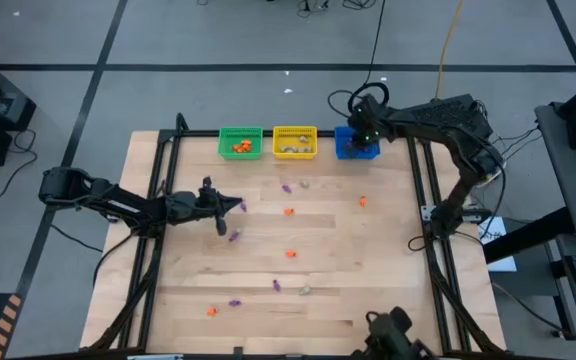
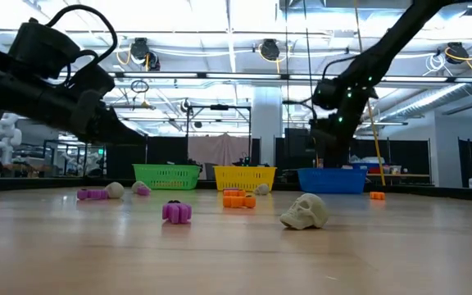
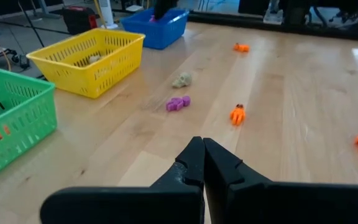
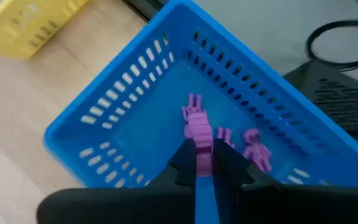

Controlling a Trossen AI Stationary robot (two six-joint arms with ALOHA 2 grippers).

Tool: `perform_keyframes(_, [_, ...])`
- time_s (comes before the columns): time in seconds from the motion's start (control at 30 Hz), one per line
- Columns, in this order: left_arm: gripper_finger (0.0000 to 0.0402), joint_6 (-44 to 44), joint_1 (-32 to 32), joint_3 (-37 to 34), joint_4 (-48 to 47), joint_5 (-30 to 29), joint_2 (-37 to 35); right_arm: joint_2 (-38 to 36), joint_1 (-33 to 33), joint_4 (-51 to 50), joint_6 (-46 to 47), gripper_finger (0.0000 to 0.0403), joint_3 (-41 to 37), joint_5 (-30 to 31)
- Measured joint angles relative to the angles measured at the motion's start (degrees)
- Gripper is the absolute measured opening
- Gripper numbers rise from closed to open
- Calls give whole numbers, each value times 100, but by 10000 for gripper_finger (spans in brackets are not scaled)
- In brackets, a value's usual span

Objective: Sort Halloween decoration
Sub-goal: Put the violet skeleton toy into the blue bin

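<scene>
— So where is the right hand (image 4: 205,163)?
— Over the blue basket (image 4: 123,106) at the desk's (image 1: 368,270) far right, pinching a purple trinket (image 4: 197,127); two more purple ones lie inside.
— And the left hand (image 3: 202,163)?
— Pressed together, empty, above the desk's left side. Orange, purple and pale trinkets (image 1: 289,212) lie scattered mid-desk.

Floor (image 1: 58,40): grey concrete is surrounding the desk (image 1: 368,290), with dark tape lines running across it.
Cables (image 1: 368,40): black and yellow leads are trailing over the floor beyond the desk's far edge.
Ceiling lights (image 2: 220,24): bright strips are glowing above the desk.
Pillar (image 2: 265,123): a pale column is standing behind the desk.
</scene>
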Motion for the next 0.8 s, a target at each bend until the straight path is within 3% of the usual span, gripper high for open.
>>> perform_keyframes(0.23, [0, -3, 0, 0, -79, -2, 0, 619, -205, -24, -1, 7, 242, -165])
perform_keyframes(0.37, [0, -5, 1, 0, -105, -2, 2, 734, -222, 44, 85, 29, 257, 21])
perform_keyframes(0.6, [0, -9, 0, 0, -143, -2, 2, 167, -95, 40, 203, 120, 301, 903])
perform_keyframes(0.7, [0, -20, -1, 0, -141, -2, 2, -248, 47, -34, 304, 159, 368, 870])
perform_keyframes(0.8, [0, -20, -1, 0, -132, -4, 0, -667, 282, -89, 398, 185, 375, 412])
